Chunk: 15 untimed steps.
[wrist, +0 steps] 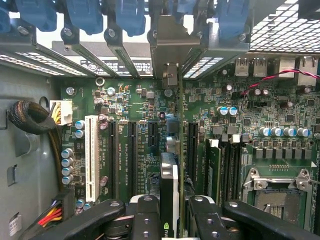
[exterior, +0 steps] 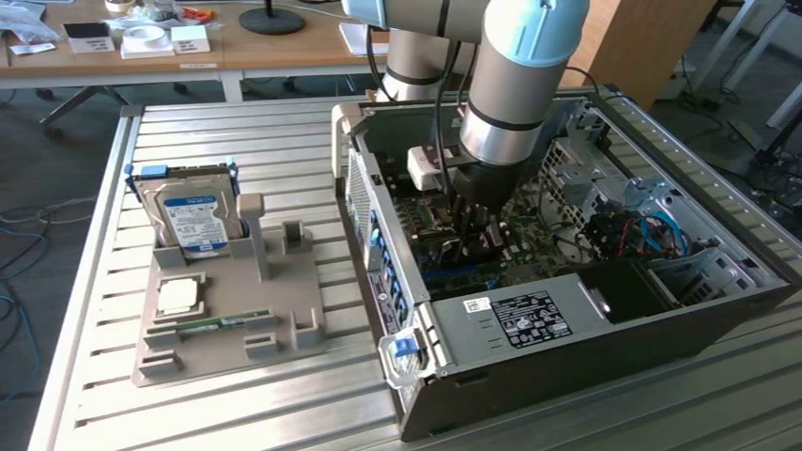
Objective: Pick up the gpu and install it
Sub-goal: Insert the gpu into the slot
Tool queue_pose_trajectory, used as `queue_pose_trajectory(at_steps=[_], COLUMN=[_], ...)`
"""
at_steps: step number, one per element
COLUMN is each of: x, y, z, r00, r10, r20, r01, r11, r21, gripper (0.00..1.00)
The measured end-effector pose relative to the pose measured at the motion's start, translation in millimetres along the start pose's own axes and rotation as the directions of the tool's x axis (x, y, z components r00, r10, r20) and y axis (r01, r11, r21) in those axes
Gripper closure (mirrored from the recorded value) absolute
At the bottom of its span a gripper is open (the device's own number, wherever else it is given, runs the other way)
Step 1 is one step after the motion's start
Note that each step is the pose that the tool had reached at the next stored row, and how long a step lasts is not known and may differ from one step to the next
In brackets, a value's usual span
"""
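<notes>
My gripper (exterior: 476, 242) reaches down into the open computer case (exterior: 701, 310), over the motherboard (exterior: 551, 246). In the wrist view my gripper (wrist: 172, 220) is shut on the gpu (wrist: 169, 187), a thin card seen edge-on between the black fingers (wrist: 145, 217). The card's metal bracket (wrist: 169, 47) reaches to the rear slot openings of the case. The card stands in line with the black expansion slots (wrist: 132, 150) on the green motherboard (wrist: 125, 105). Whether its edge sits in a slot I cannot tell.
On the slatted table beside the case, at the exterior view's left, a grey fixture (exterior: 225, 352) holds a silver hard drive (exterior: 191, 214), a processor chip (exterior: 179, 296) and a green memory stick (exterior: 207, 325). Near the card are a white slot (wrist: 91, 157), a cable bundle (wrist: 29, 117) and a processor socket (wrist: 277, 192).
</notes>
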State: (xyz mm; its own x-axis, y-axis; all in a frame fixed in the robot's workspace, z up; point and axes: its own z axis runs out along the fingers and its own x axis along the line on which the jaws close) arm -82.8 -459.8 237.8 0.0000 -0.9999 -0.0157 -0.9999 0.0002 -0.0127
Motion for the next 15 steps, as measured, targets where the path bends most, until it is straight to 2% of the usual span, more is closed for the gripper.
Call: queue_pose_trajectory(at_steps=[15], x=[0.0], y=[0.0], z=[0.5], r00=[1.0], r10=[0.0], r20=[-0.0001], r01=[0.0], r11=[1.0], r21=[0.0], gripper=[0.73])
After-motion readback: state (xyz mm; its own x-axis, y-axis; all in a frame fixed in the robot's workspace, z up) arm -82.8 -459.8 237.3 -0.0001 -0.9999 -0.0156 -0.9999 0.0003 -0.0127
